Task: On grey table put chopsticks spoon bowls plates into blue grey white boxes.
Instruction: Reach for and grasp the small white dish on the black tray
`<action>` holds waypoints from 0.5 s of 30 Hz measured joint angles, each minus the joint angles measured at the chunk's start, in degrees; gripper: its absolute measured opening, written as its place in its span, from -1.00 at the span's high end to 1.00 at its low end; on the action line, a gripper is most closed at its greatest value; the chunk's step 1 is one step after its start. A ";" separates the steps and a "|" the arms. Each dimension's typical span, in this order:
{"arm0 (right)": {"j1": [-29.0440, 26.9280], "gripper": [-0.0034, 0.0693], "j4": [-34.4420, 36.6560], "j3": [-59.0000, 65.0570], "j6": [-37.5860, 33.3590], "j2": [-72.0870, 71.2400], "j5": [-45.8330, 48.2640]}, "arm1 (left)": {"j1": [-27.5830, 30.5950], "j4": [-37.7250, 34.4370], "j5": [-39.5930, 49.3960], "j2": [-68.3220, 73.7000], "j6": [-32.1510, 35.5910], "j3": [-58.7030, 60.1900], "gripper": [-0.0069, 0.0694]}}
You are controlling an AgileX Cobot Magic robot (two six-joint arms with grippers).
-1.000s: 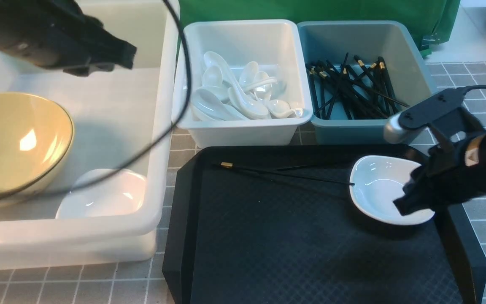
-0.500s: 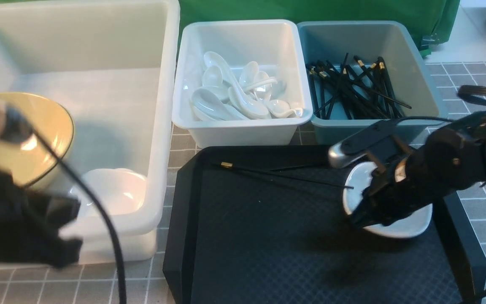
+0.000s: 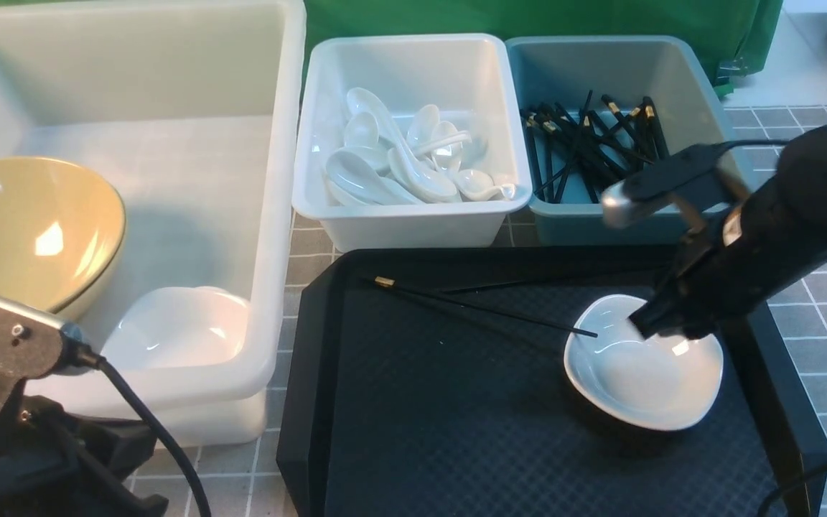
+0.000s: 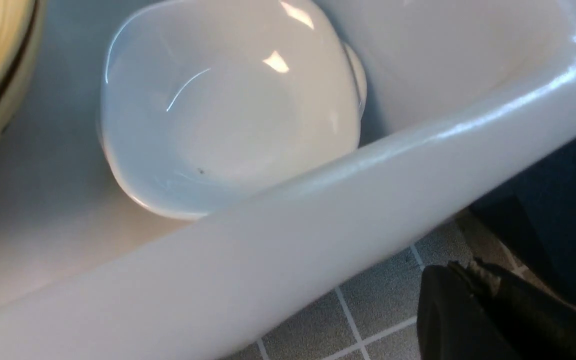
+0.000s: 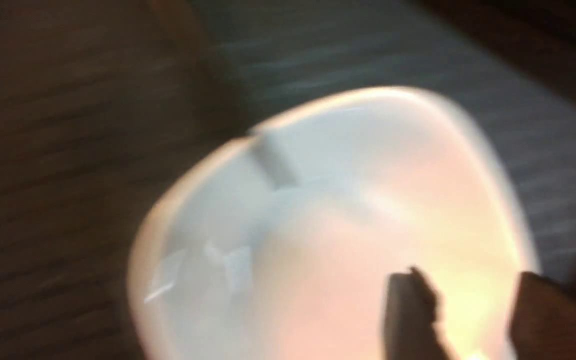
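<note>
A white plate [image 3: 629, 377] lies on the black tray [image 3: 456, 431]. My right gripper [image 3: 661, 330] hovers over the plate's far rim, its jaws apart and holding nothing. In the right wrist view the plate [image 5: 318, 225] is blurred, and the right gripper [image 5: 473, 300] straddles its edge. A pair of black chopsticks [image 3: 485, 305] lies on the tray, one tip touching the plate. My left gripper [image 4: 468, 267] is shut and empty, low over the grey table [image 4: 378, 310] outside the big tub [image 4: 268, 225]. That tub holds a yellow bowl [image 3: 26, 230] and another plate [image 3: 176, 330].
The white bin [image 3: 413, 222] holds several spoons [image 3: 399, 165]. Beside it, the blue-grey bin [image 3: 578, 222] holds several chopsticks [image 3: 593, 151]. A green cloth [image 3: 528, 18] hangs behind the bins. The left arm's cable [image 3: 155, 431] trails across the tub's front corner.
The right gripper shifted the plate left and nearer on the tray, then opened. The left arm swung from above the tub down to the front left corner.
</note>
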 joint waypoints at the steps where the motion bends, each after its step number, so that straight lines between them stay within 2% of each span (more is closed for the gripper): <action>1: -1.09 -0.25 -0.14 0.00 0.00 0.94 -0.98 | 0.00 -0.15 -0.58 0.00 0.00 0.06 0.84; 4: -2.22 -0.51 -0.27 0.00 -0.51 4.21 -2.73 | 0.00 -0.15 -1.25 0.00 0.00 0.11 0.84; 7: -2.29 -0.56 -0.08 0.00 -1.39 7.47 -2.85 | 0.00 -0.15 -1.41 0.00 0.00 0.11 0.84; 12: -2.29 -0.35 0.83 -0.22 -1.44 9.35 -1.84 | 0.00 -0.15 -1.41 -0.11 0.05 0.11 0.84; 13: -2.36 -0.15 0.83 -0.42 -1.44 9.47 -1.09 | 0.00 -0.10 -1.41 -0.40 0.36 0.11 0.84; 14: -2.36 -0.12 0.83 -0.41 -1.44 9.47 -1.09 | 0.00 -0.10 -1.41 -0.40 0.36 0.05 0.84; 15: -2.42 0.01 0.88 -0.49 -1.44 9.26 -0.61 | -0.05 0.10 -1.34 -0.60 0.60 -0.05 0.84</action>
